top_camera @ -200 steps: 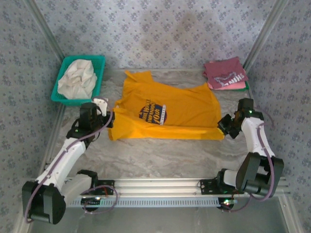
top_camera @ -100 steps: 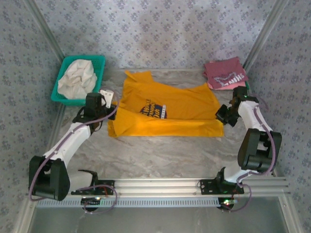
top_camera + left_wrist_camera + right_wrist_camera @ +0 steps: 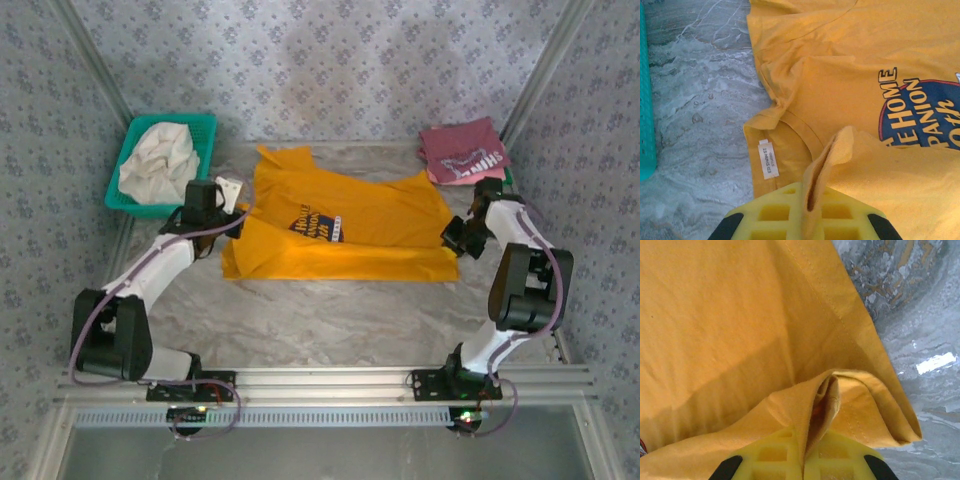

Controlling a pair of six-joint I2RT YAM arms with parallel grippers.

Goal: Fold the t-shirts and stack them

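The mustard-yellow t-shirt [image 3: 340, 225] with a dark blue round print [image 3: 318, 228] lies across the middle of the table, its near edge lifted and folded back over itself. My left gripper [image 3: 232, 222] is shut on the shirt's left edge; a pinched ridge of yellow cloth [image 3: 827, 165] rises between its yellow jaws [image 3: 812, 212]. At the right edge my right gripper [image 3: 455, 240] is shut on a fold of the same shirt [image 3: 822, 395]. A maroon t-shirt [image 3: 462, 150] with white lettering lies folded at the far right, on top of a pink one [image 3: 478, 178].
A teal basket [image 3: 205, 150] holding crumpled white cloth [image 3: 158, 165] stands at the far left, its wall at the left of the left wrist view [image 3: 646, 100]. Patterned walls close in the back and sides. Bare marble table [image 3: 330, 315] lies in front of the shirt.
Both grippers have carried the shirt's near edge away from the bases toward the back, folding the lower part over the print. The fold now covers the print's lower part.
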